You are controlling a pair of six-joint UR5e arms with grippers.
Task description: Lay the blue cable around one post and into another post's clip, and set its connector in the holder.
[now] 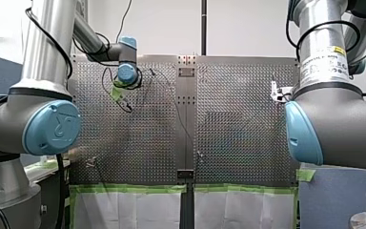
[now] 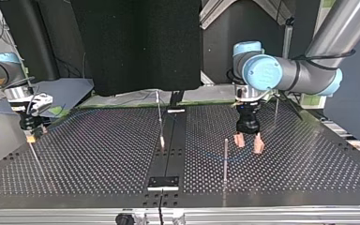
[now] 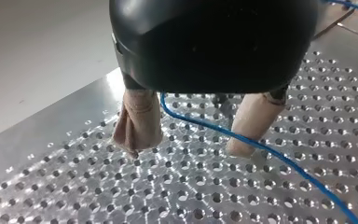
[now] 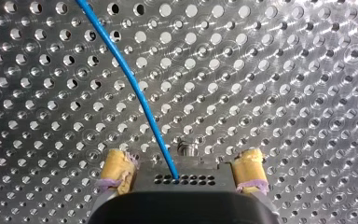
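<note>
Top view: my left tool (image 2: pixel 248 143) hung open over the tabletop (image 2: pixel 98 154). Left wrist view: the blue cable (image 3: pixel 279 158) ran loose between its fingers (image 3: pixel 137 123), probably placed for grasping. Right wrist view: my right tool (image 4: pixel 182 169) stood open astride the cable too.

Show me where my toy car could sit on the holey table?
Top view: bare table at its near right corner. Crowded around my left claw: post and cable close by.
</note>
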